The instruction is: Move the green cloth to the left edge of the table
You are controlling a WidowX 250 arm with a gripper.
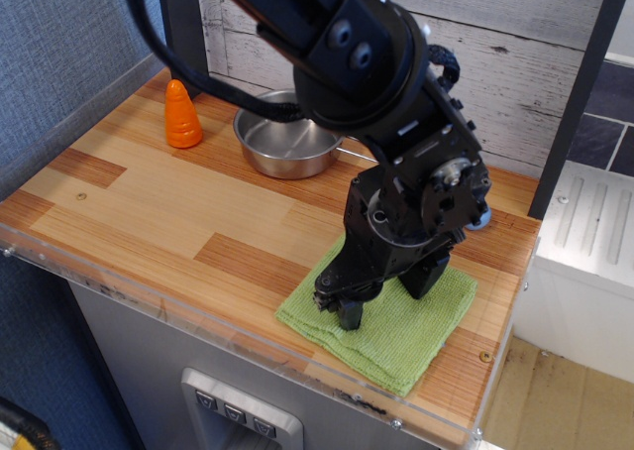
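The light-green cloth lies flat at the front right of the wooden table, near its front rim. My black gripper points down onto the cloth's left part, its fingertips touching or pressing the fabric. The fingers look wide apart, but I cannot tell whether they pinch the cloth. The arm covers the cloth's far left corner.
A steel pan stands at the back middle, partly behind the arm. An orange cone-shaped toy stands at the back left. A dark post rises behind it. A clear plastic rim runs along the front edge.
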